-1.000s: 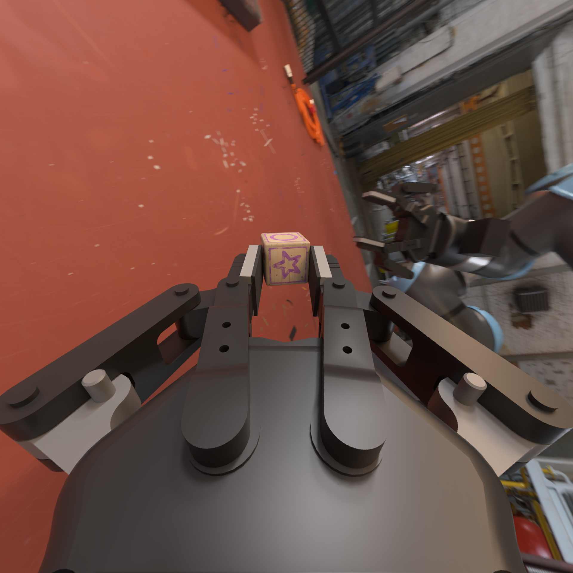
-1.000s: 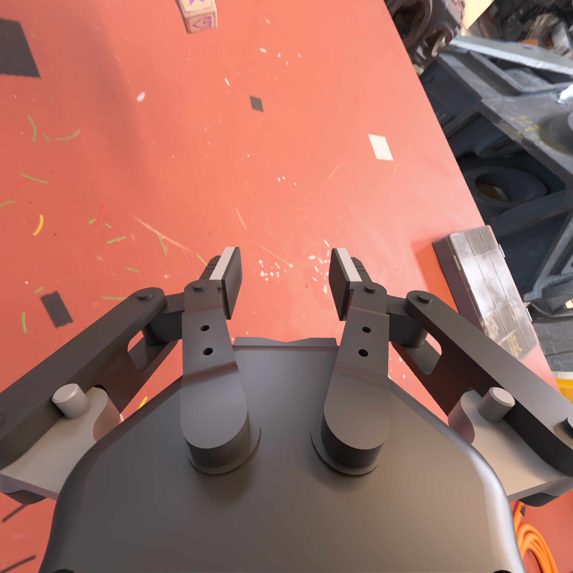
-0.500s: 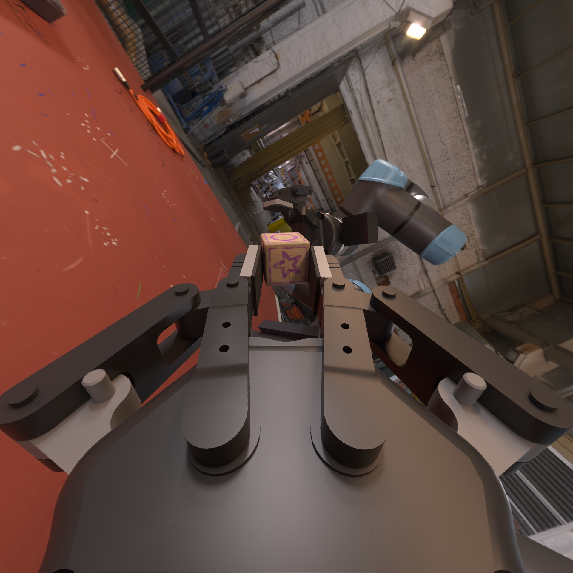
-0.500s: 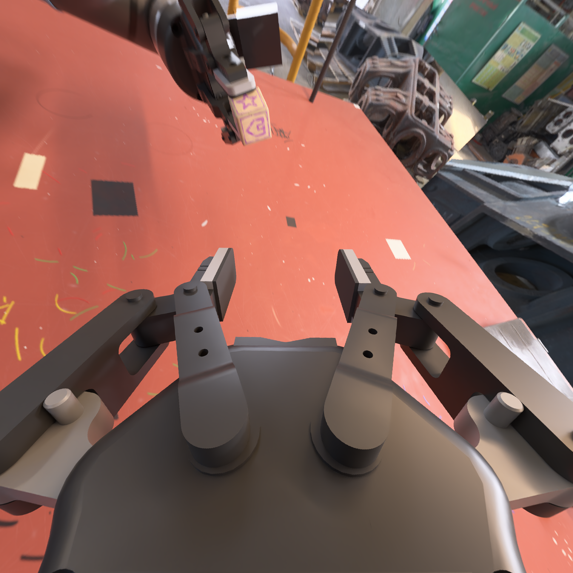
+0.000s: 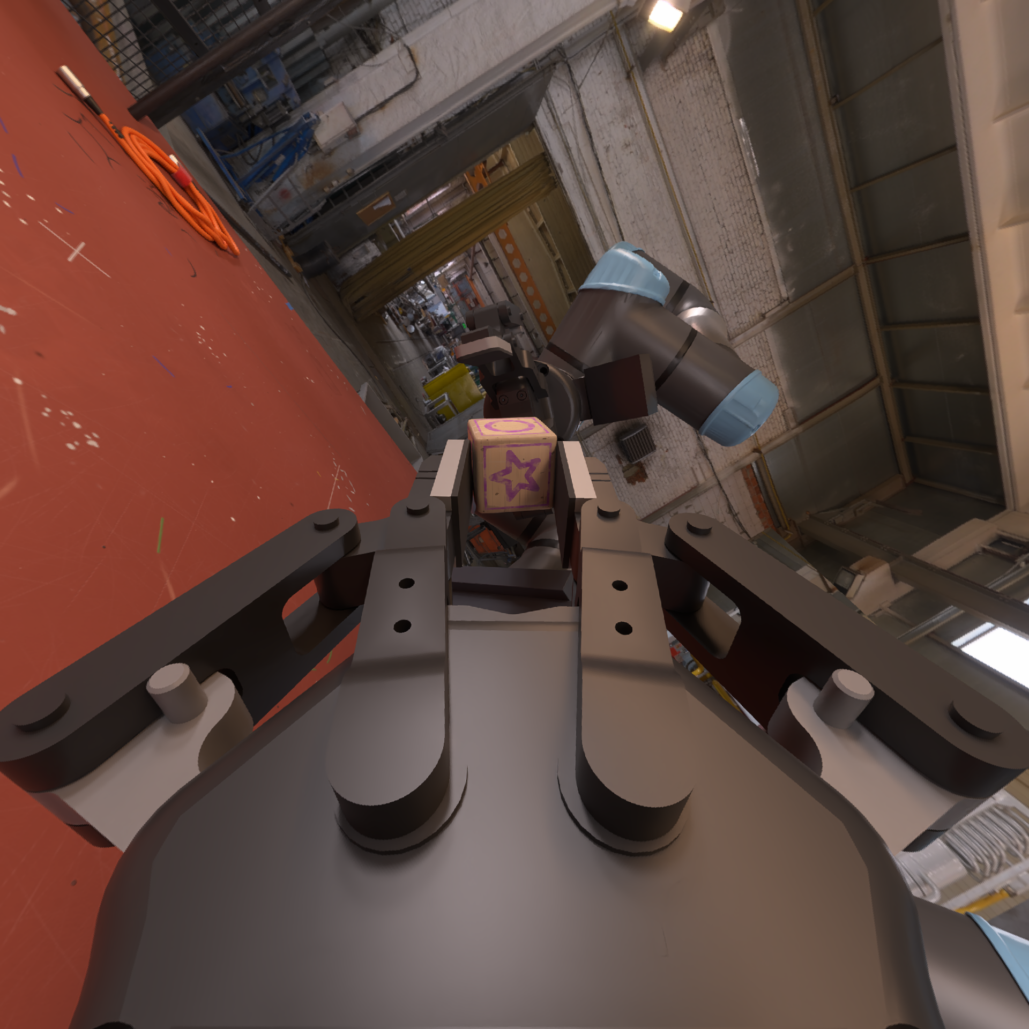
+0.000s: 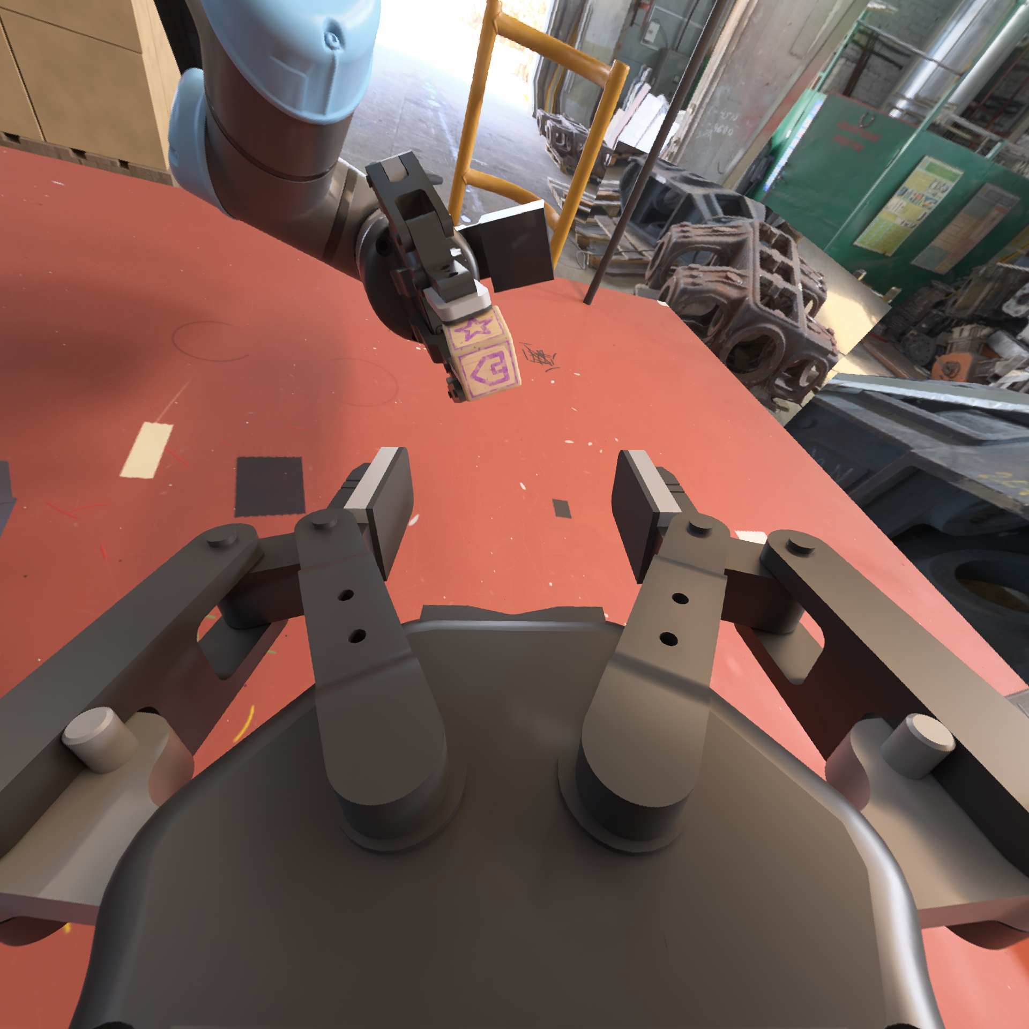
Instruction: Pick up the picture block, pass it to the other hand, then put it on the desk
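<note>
Pickup done: left gripper (image 5: 512, 473) clamps the block (image 5: 512, 465) above the desk (image 6: 167, 289); right gripper (image 6: 509, 501) spread wide, apart from it; handover and placing remain.

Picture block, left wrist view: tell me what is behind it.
Behind the picture block, held in the left gripper, the right gripper faces it, jaws open. The block covers that gripper's lower finger. Farther back lies a workshop aisle.
</note>
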Tool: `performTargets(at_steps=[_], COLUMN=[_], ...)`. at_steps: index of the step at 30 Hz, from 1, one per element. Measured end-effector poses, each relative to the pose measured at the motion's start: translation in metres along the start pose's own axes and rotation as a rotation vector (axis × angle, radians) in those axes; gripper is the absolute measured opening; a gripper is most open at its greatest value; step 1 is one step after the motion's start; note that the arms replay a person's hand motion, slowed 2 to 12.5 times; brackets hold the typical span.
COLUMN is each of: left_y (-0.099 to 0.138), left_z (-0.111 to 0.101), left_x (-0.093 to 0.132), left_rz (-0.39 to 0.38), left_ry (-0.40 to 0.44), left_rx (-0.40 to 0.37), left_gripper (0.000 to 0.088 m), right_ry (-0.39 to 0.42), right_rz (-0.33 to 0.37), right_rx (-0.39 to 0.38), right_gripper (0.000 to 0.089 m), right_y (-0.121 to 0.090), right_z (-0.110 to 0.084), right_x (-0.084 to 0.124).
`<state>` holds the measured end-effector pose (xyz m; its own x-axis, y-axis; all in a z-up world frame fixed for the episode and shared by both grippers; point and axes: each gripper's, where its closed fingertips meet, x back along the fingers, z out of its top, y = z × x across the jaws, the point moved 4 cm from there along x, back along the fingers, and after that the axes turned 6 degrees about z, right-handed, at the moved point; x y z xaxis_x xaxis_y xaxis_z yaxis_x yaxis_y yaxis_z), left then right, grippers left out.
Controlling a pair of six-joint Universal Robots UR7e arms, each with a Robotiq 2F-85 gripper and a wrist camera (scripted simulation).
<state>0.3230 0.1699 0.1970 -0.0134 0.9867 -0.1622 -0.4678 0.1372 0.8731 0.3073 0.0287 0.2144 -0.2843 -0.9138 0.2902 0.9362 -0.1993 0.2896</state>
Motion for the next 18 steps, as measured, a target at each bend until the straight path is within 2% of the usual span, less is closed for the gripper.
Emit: performTargets(at_steps=[9,18], left_y=[0.007,0.013], left_z=[-0.002,-0.005], left_x=[-0.003,-0.006], left_rz=[-0.031,-0.055], left_ry=[-0.025,-0.047], left_rx=[-0.016,-0.026], left_gripper=[0.0267,0.0267], right_ry=[0.023,0.038], right_rz=[0.032,0.034], right_rx=[0.012,0.037], right_gripper=[0.0653,0.0647], right_y=[-0.006,-0.012], right_z=[0.012,0.02], right_x=[-0.018,-0.03])
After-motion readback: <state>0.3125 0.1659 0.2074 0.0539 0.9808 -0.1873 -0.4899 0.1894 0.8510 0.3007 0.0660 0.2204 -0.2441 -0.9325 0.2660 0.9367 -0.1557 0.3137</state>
